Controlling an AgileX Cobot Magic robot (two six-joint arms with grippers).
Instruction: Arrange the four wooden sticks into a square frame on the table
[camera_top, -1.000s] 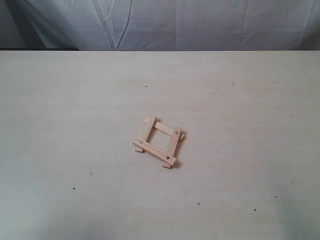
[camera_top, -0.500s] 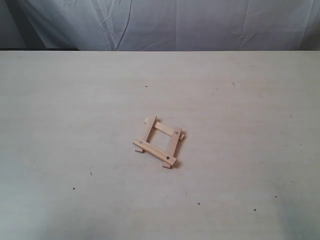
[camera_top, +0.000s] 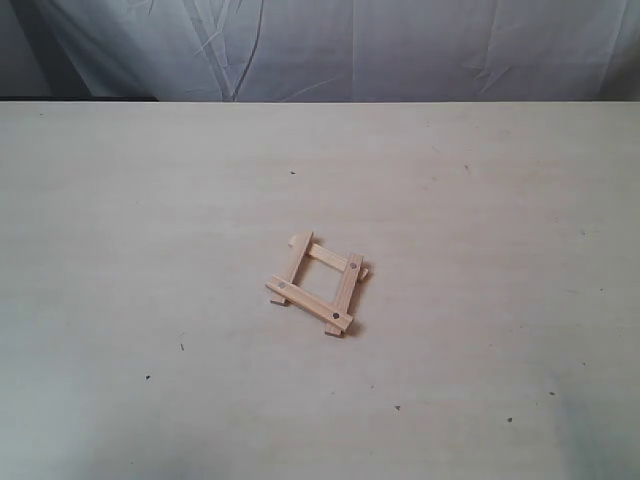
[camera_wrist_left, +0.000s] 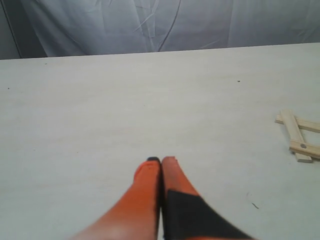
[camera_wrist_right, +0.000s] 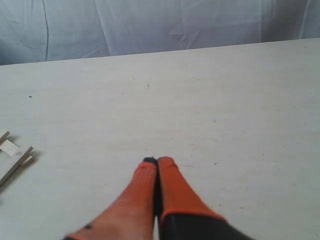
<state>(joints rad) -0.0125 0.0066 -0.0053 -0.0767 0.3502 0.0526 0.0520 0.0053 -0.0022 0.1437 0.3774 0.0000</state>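
Observation:
The four wooden sticks lie as a small square frame (camera_top: 318, 283) in the middle of the table (camera_top: 150, 230), overlapping at the corners, with dark holes showing at three corners. Part of that frame (camera_wrist_left: 299, 136) shows at the edge of the left wrist view, and a corner of the frame (camera_wrist_right: 12, 159) at the edge of the right wrist view. My left gripper (camera_wrist_left: 161, 160) is shut with nothing between its orange fingers, well away from the frame. My right gripper (camera_wrist_right: 157, 161) is shut and empty too, also apart from it. Neither gripper appears in the exterior view.
A wrinkled white cloth (camera_top: 350, 50) hangs behind the table's far edge. Tiny dark specks (camera_top: 182, 347) dot the pale surface.

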